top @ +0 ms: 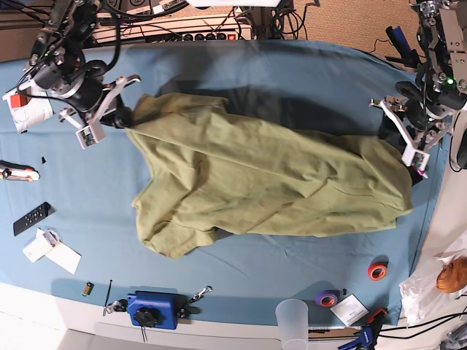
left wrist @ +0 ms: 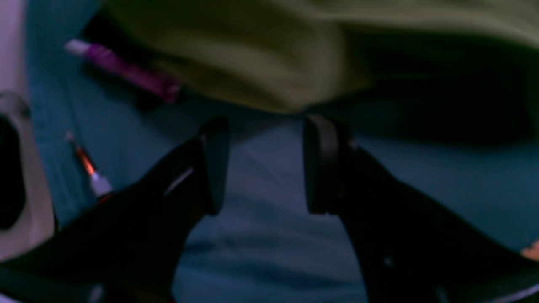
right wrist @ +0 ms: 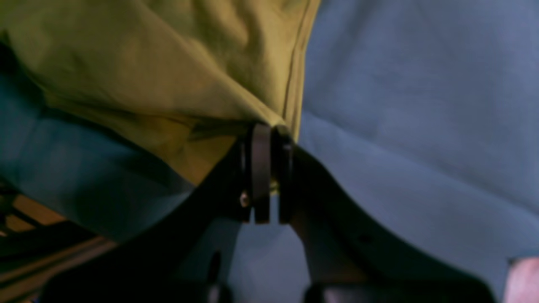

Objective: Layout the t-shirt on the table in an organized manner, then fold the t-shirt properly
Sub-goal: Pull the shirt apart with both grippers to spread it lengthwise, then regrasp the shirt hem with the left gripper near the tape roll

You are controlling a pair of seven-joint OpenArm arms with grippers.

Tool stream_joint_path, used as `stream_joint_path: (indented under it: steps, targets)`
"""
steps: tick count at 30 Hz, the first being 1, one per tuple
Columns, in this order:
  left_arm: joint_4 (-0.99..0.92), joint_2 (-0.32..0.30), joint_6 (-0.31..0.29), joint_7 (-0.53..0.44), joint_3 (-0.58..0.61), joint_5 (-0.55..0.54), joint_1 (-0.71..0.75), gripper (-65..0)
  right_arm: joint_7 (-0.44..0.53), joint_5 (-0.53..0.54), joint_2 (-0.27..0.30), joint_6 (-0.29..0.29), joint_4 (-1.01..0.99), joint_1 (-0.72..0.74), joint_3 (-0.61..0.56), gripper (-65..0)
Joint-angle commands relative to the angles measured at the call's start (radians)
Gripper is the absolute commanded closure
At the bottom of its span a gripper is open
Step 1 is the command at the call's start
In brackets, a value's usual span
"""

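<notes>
Right pincer (right wrist: pixel 269 168) was clamped on a hem corner of the t-shirt (top: pixel 270 182), likely to pull it flat. Left pincer (left wrist: pixel 265 164) sat part open, empty, just short of the 3 o'clock edge. Shirt lay crumpled mid-surface (top: pixel 241 284), layout unfinished.

A robotics lab or workshop: two arms mounted at the far corners of a cloth-covered table (top: pixel 292 58), a cable tangle and power strip (top: pixel 197 33) behind its far edge, tape rolls (top: pixel 377 271) and a clamp (top: pixel 152 309) along its near edge.
</notes>
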Motion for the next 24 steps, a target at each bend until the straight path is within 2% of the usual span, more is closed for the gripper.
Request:
stream_joint_path:
  steps: [1,3,5,11,16,19,20,21,23,24]
  targets:
    - [0.006,-0.014,0.015,-0.041,-0.007,-0.005,-0.007,-28.4,0.015,0.010,0.021,0.001,0.019,0.006,0.008,0.0]
    - [-0.012,-0.003,0.048,-0.065,-0.007,0.005,-0.017,-28.4,0.013,0.009,0.031,0.001,0.019,0.006,0.008,0.0]
    - [-0.038,0.027,0.050,-0.066,-0.007,0.007,-0.040,-28.4,0.008,0.007,0.033,0.001,0.019,0.006,0.008,0.0]
    - [-0.141,0.104,-0.025,-0.067,-0.007,-0.032,-0.077,-28.4,0.003,0.005,0.033,0.001,0.019,0.006,0.008,0.0]
    - [-0.185,0.108,0.006,-0.099,-0.007,0.037,-0.085,-28.4,0.005,0.003,0.046,0.001,0.019,0.006,0.008,0.0]
    - [-0.208,0.108,0.004,-0.100,-0.007,0.000,-0.116,-28.3,0.010,0.003,0.046,0.001,0.019,0.006,0.008,0.0]
    - [-0.214,0.109,-0.005,-0.100,-0.007,-0.019,-0.132,-26.2,0.013,0.003,0.046,0.001,0.019,0.006,0.008,0.0]
    - [-0.220,0.109,-0.010,-0.102,-0.007,-0.034,-0.149,-20.6,0.014,0.003,0.046,0.001,0.019,0.006,0.008,0.0]
    - [-0.223,0.119,-0.021,-0.136,-0.007,-0.034,-0.185,-3.1,0.016,0.003,0.046,0.001,0.019,0.006,0.008,0.0]
    - [-0.223,0.125,-0.021,-0.155,-0.007,-0.035,-0.202,0.0,0.016,0.003,0.046,0.001,0.019,0.006,0.008,0.0]
